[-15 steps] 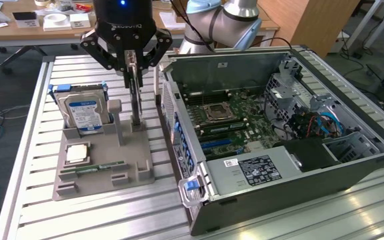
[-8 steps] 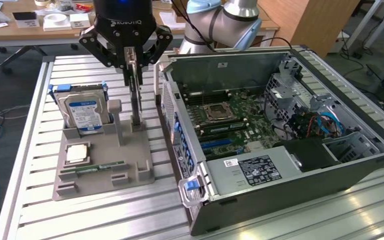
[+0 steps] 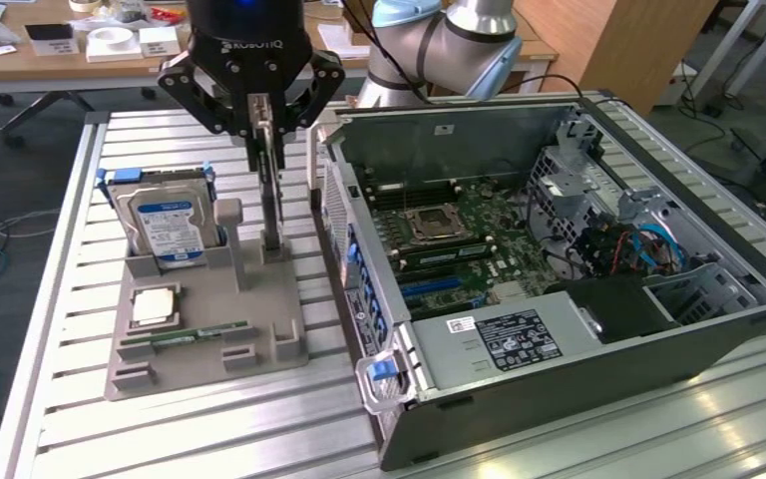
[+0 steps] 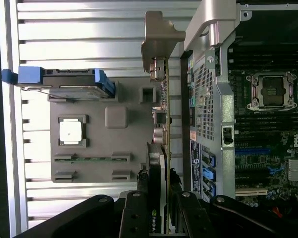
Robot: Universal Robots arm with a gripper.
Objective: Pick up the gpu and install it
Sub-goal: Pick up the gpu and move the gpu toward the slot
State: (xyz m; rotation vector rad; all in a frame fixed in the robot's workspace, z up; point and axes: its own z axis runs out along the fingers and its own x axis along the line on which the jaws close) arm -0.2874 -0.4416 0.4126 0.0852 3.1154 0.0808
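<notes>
Seen from my remote station: the gripper (image 3: 267,130) hangs straight down over the gray parts tray (image 3: 210,354), its two black fingers (image 4: 139,210) closed on the top edge of the graphics card (image 3: 271,200). The card stands upright and edge-on at the tray's far corner, on the side nearest the computer case (image 3: 557,384). Its lower end meets the tray's slot, and I cannot tell whether it has lifted clear.

From the wrist camera, the graphics card (image 4: 162,136) runs as a thin line between the fingers, and its silver end bracket (image 4: 159,34) juts out at the far end, just beside the case wall (image 4: 213,99).

On the same tray, a hard drive (image 3: 171,225) with a blue-and-white label stands upright in its cradle on the exterior view's left of the card. A square processor chip (image 3: 155,304) lies flat in front of it, and a narrow green memory stick (image 3: 203,332) rests in its holders nearer the camera.

The case lies on its side with the panel off on the exterior view's right, the green motherboard (image 3: 470,239) and its bare processor socket (image 3: 433,225) exposed. Tray and case both sit on a slatted metal table (image 3: 157,444).
</notes>
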